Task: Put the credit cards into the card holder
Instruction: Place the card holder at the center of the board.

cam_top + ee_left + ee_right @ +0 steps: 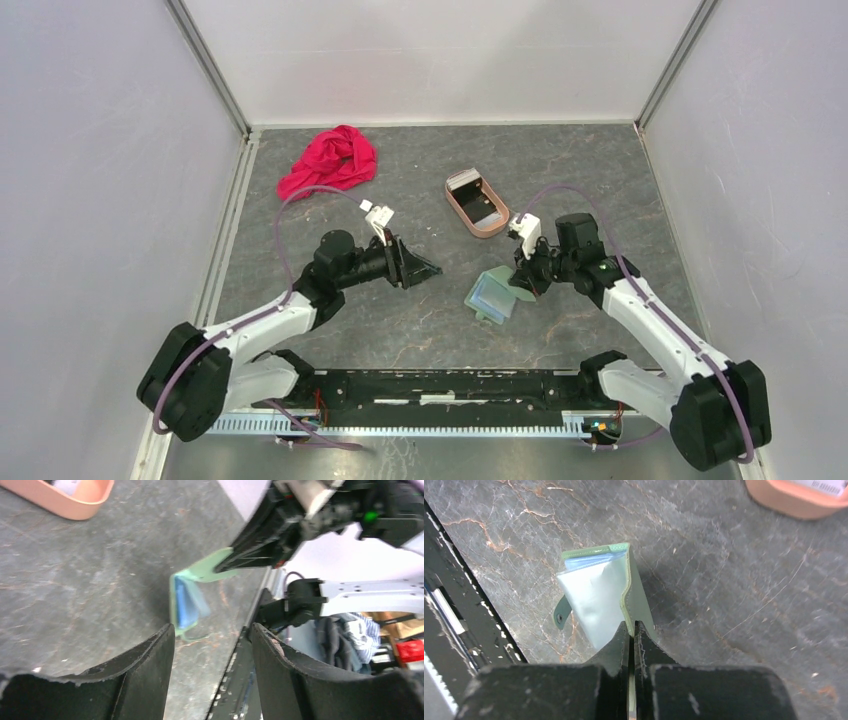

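Note:
The sage-green card holder (pixel 490 297) hangs open over the table, its pale blue-green pockets (pixel 596 595) facing up. My right gripper (pixel 522 277) is shut on its raised green flap (pixel 636 605); in the right wrist view the gripper (pixel 631 628) pinches the flap's edge. My left gripper (pixel 428 268) hangs open to the left of the holder, apart from it, with nothing between its fingers (pixel 150 665). In the left wrist view the card holder (pixel 186 602) lies beyond the left gripper (pixel 212 635). Credit cards, dark ones and a pale one, appear to lie in the tray (pixel 480 207).
The pinkish-tan oval tray (pixel 468 222) stands behind the holder, its rim also showing in the wrist views (pixel 75 505) (pixel 789 505). A crumpled red cloth (pixel 330 160) lies at the back left. The black base rail (pixel 450 385) runs along the near edge.

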Action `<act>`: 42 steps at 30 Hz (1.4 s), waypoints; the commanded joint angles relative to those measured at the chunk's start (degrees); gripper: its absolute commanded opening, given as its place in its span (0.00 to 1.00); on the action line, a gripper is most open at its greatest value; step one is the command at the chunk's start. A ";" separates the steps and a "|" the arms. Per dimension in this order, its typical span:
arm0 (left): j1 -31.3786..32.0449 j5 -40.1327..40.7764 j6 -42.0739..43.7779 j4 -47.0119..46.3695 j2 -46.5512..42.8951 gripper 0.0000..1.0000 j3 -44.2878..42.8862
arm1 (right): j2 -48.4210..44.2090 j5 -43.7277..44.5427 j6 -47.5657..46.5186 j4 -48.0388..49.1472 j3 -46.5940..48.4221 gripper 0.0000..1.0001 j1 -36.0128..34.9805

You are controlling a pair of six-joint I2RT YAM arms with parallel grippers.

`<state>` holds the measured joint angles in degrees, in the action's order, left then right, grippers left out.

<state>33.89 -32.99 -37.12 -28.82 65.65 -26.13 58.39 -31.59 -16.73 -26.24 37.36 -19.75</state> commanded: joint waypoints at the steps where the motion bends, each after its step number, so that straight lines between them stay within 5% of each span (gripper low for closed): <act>1: 4.65 2.46 -10.46 -10.60 -0.70 0.65 2.57 | 4.82 -3.06 7.14 0.22 -0.22 0.00 2.25; 9: 16.40 12.43 -16.30 -19.94 11.02 0.66 0.14 | 11.93 -7.64 10.05 5.07 -1.35 0.04 5.51; 16: 18.40 15.02 -24.84 -32.42 25.01 0.65 -1.22 | 18.14 -7.48 7.30 3.32 3.17 0.17 7.15; 22: 19.33 16.40 -29.58 -36.29 33.70 0.60 -3.48 | 20.51 -7.11 4.80 2.89 4.21 0.17 7.87; 36: 20.16 22.64 -29.70 -23.21 40.50 0.59 -10.77 | 22.86 -8.76 4.77 3.56 4.38 0.14 8.74; 42: 20.23 20.93 -31.22 -25.31 44.93 0.41 -14.92 | 23.26 -9.26 4.13 3.15 4.47 0.19 9.48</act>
<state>53.76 -12.14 -66.24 -52.51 108.71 -38.22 80.79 -40.32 -11.03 -21.96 40.45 -10.59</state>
